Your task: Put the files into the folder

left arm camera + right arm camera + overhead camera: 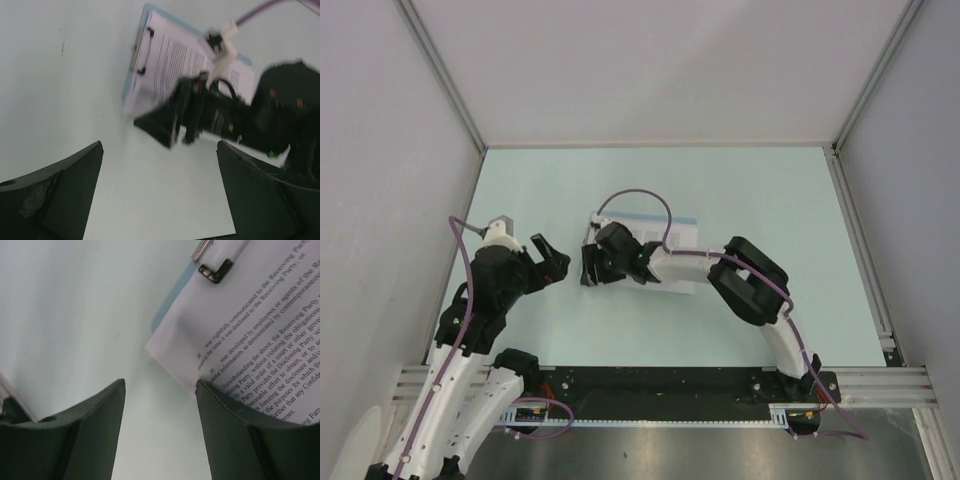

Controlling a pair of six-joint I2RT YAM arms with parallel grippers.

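Note:
The folder [632, 216] is a light-blue clipboard lying flat mid-table, largely covered by my right arm. The files [683, 236] are white printed sheets resting on it. In the left wrist view the files [172, 55] sit under a silver clip [141, 50] on the folder [129, 80]. My right gripper [586, 265] is open at the sheets' near-left corner, its right finger [235, 435] against the files [260, 315], with only bare table between its jaws. My left gripper [558, 258] hovers wide open just left of it, holding nothing.
Grey walls with metal frame rails enclose the pale green table [770, 190] on three sides. A purple cable [638, 196] loops over the folder from my right wrist. The black base rail [660, 385] runs along the near edge.

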